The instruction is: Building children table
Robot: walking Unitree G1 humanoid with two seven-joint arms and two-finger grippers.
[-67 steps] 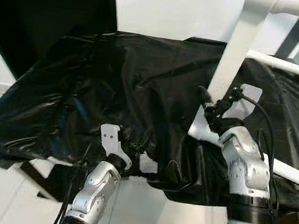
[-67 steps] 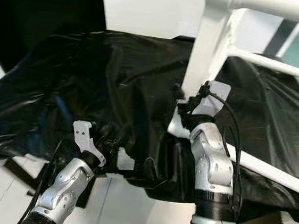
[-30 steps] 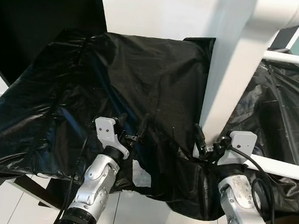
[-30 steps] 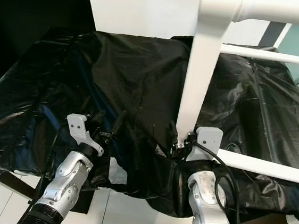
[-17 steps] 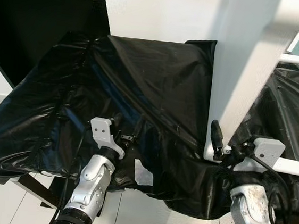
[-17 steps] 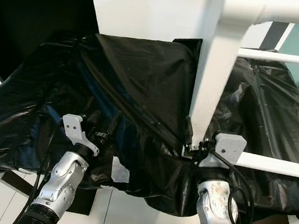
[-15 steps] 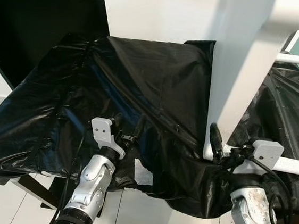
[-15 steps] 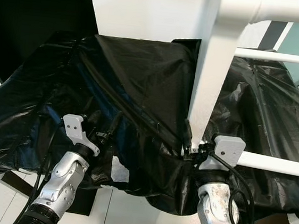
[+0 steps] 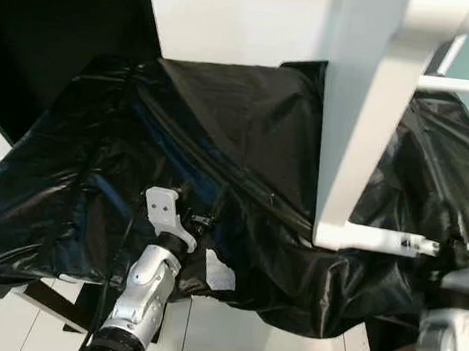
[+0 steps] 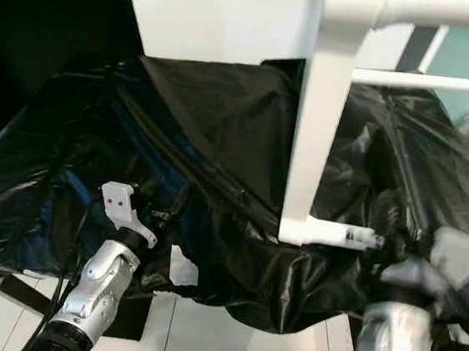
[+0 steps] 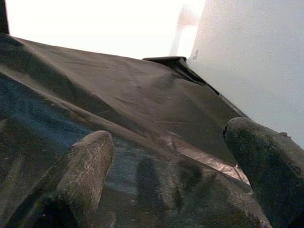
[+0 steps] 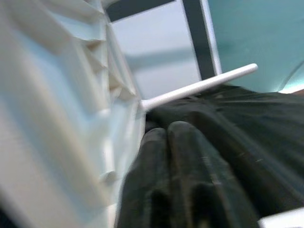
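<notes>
A white table frame (image 10: 318, 142) stands tilted over the tabletop, which is draped in a black plastic sheet (image 9: 178, 153). The right gripper (image 10: 395, 243) sits partway along the frame's lower rail, blurred; in its wrist view the two fingers (image 12: 185, 175) lie pressed together beside the white frame. The left gripper (image 9: 201, 210) hovers over the sheet's near edge, fingers (image 11: 80, 175) spread wide, holding nothing.

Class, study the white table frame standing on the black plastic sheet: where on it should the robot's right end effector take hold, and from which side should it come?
Probably the thin horizontal rail low on the white table frame, approached from the robot's right. The rail looks slim enough for two fingers to close around, while the upright leg looks too broad. The right end effector sits partway along that rail, above the black plastic sheet.
</notes>
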